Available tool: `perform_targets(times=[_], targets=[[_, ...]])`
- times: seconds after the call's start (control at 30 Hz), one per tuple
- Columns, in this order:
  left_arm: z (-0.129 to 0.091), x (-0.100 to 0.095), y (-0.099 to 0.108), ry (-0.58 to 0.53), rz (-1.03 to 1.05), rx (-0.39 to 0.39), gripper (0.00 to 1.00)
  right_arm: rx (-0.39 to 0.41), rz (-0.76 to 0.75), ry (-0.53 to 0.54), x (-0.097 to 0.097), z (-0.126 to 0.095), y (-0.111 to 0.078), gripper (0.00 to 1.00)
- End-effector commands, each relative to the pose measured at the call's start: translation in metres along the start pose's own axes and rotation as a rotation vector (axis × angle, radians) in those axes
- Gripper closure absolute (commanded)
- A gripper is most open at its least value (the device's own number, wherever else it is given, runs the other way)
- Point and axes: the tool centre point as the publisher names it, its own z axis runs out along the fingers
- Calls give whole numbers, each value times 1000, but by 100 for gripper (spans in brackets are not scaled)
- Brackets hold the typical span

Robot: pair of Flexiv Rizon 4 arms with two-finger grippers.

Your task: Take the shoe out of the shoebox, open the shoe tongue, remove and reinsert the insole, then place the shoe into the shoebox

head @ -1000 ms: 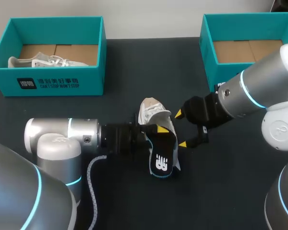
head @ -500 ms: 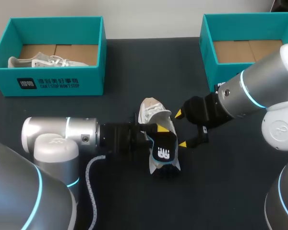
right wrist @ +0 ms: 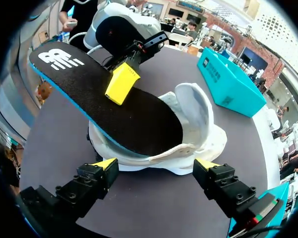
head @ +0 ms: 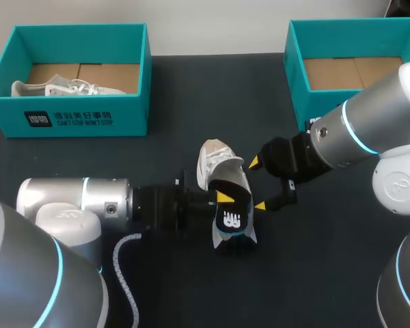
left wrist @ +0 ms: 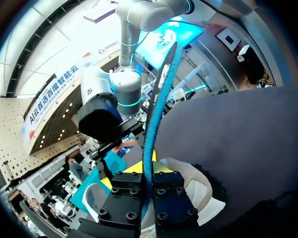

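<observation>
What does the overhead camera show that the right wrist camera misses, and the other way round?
Only the head view shows the inside of the right shoebox, which looks empty, and a second shoe lying in the left shoebox. Only the right wrist view shows the insole with its front end tucked inside the shoe. Both show the white shoe, the black insole sticking out of it, the left end effector pinching the insole, and the right end effector open, close to the shoe.

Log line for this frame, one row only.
left gripper: shut on black blue-edged insole | right gripper: open, beside white shoe | insole: partly in shoe
</observation>
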Motion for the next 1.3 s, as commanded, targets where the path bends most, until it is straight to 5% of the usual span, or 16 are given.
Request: perform_targets(times=[0.03, 0.5, 1.03, 1.1, 1.3], targets=[[2, 4, -3, -14, -3, -14, 100, 1, 0, -3, 1, 1, 1, 0], [20, 5, 32, -16, -7, -62, 100, 1, 0, -3, 1, 1, 1, 0], [6, -5, 54, -63, -3, -133, 100, 1, 0, -3, 1, 1, 1, 0], [4, -8, 51, -72, -5, -123, 59, 1, 0, -3, 1, 1, 1, 0], [0, -13, 27, -59, 25, -92, 55, 1, 0, -3, 1, 1, 1, 0]])
